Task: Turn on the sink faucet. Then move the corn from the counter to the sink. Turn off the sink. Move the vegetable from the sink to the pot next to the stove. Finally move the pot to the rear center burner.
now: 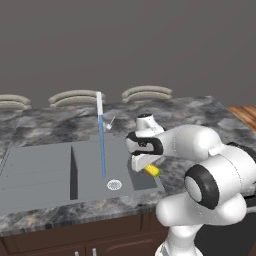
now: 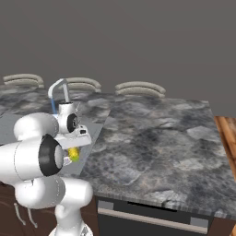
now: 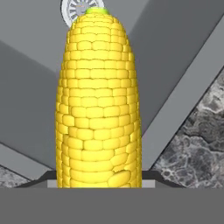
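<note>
Corn (image 3: 98,100) is being held clamped in the fingers (image 1: 148,169), hanging over the sink's (image 1: 40,170) right edge by the tabletop (image 2: 156,138). Water is running from the faucet (image 1: 100,120); releasing here could be dropping the cob onto the rim, rolling out.

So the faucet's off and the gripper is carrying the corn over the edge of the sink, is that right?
Not quite: the sink faucet is on. The left base view shows a blue stream running from its spout down into the sink near the drain. The rest holds: the gripper has the corn at the sink's right edge.
</note>
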Robot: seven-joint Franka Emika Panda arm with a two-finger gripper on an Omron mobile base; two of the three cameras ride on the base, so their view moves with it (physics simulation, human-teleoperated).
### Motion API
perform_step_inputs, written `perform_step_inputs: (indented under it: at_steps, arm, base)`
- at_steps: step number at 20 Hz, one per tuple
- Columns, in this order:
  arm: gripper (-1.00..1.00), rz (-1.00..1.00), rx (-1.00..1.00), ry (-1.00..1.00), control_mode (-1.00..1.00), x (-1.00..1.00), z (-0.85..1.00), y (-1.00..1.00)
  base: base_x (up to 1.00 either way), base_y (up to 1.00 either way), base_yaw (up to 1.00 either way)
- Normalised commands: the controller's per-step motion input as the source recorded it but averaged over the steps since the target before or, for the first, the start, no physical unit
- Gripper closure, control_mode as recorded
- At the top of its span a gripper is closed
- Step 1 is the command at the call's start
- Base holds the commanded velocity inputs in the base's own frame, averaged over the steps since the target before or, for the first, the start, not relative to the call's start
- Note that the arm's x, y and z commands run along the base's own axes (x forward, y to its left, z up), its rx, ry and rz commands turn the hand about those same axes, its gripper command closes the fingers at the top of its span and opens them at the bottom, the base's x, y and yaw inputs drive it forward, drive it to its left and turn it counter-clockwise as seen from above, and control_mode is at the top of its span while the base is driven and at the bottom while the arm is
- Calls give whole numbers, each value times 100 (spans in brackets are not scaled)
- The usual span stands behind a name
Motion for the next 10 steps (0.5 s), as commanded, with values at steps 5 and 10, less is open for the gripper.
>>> perform_step_inputs:
  at_steps: [5,10]
  arm:
    - [100,0,0,0,-100,40,-13,52]
    - [100,0,0,0,-100,47,-21,51]
  base:
    - [0,0,0]
    - [0,0,0]
